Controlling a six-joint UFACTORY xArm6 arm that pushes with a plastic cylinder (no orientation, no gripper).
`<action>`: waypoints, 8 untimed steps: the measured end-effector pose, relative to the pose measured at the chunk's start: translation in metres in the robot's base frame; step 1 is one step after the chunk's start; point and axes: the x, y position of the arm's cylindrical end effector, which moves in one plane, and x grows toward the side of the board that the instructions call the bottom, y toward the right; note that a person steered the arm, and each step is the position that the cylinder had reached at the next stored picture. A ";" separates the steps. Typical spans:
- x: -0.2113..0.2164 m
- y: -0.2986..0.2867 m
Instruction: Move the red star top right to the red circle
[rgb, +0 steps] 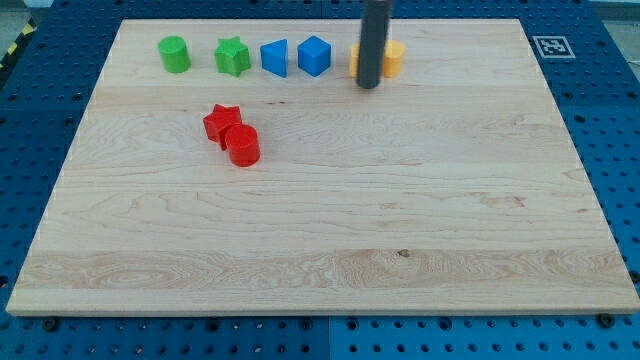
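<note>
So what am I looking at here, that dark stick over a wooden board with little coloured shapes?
The dark stick is the end of a robot arm: a straight rod that only pushes, holding nothing. Its tip sits near the view's top, in front of a yellow-orange block.

One camera looks down at a pale wooden board. Along the top, from the view's left: a green cylinder, a green star, a blue triangular block and a blue cube-like block. Lower left, a red star touches a red cylinder, far from the tip.
</note>
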 end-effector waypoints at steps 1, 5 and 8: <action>0.000 -0.048; 0.057 -0.224; 0.090 -0.174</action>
